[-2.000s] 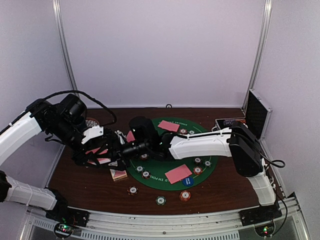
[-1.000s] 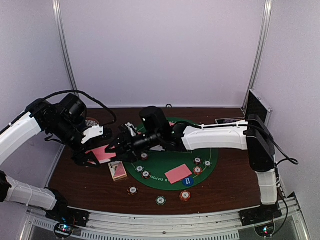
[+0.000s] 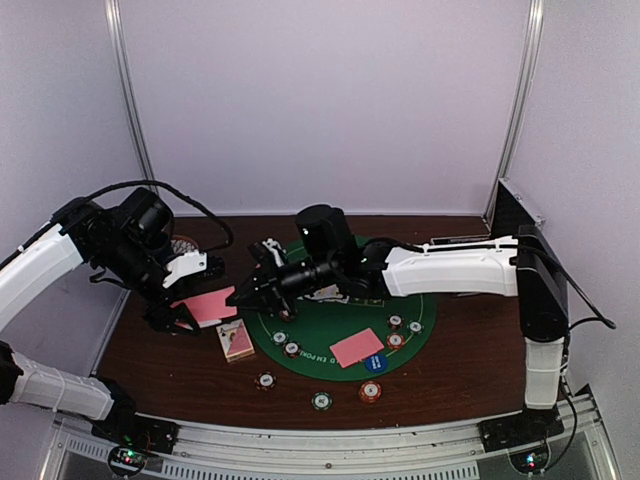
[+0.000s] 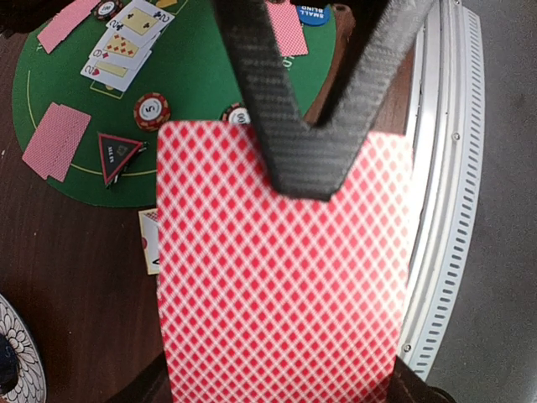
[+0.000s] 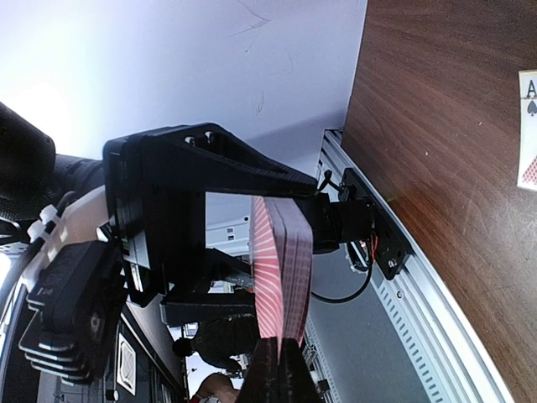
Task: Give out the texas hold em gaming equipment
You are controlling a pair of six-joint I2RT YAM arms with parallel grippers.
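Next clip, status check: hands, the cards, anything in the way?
Left hand shut on card deck, off the table. Right hand shut at deck's edge, seemingly pinching one card. Card box lying below.

- The right gripper's (image 4: 300, 164) black fingers (image 4: 252, 75) meet in a V, clamped on pink-backed cards (image 4: 285, 294); one card or a stack, hard to say.
- Behind, a green mat (image 4: 193, 84) carries face-up cards (image 4: 126, 46), a striped chip (image 4: 152, 109) and a triangular marker (image 4: 117, 155).
- A face-down card (image 4: 56, 140) lies at the mat's left edge.
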